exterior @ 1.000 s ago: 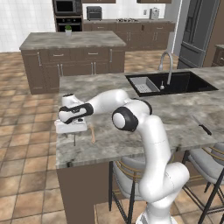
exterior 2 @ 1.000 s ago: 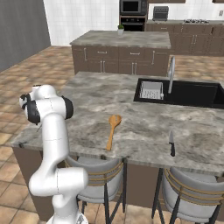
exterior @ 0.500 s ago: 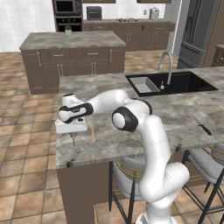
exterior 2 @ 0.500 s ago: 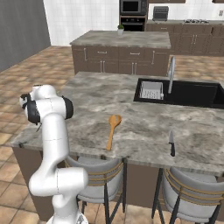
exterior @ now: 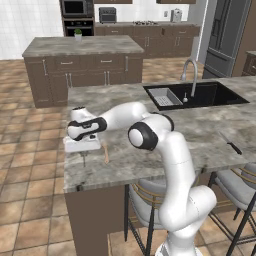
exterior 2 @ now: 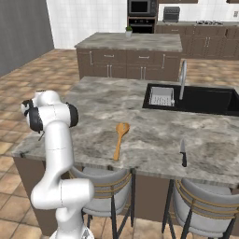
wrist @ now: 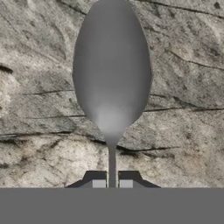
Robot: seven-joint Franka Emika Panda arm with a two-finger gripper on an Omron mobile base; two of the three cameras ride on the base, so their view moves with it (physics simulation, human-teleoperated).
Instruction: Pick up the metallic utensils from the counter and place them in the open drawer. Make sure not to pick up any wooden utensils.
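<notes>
The pincer, seen from the hand view, stands closed to a narrow gap with the slim handle of the metal spoon running up between its two tips; the grey bowl lies just beyond over the veined stone of the table. From the left base view the pincer reaches down at the table's near left end, just beside the pale wooden utensil. The step in hand is judged to be the grasp of the first metallic piece; next comes a straight lift and a carry to the open drawer. A second earlier the tips stood wide apart; they have since shut, the arm's pose unchanged. The large wooden spoon and a dark knife rest apart, farther right.
</notes>
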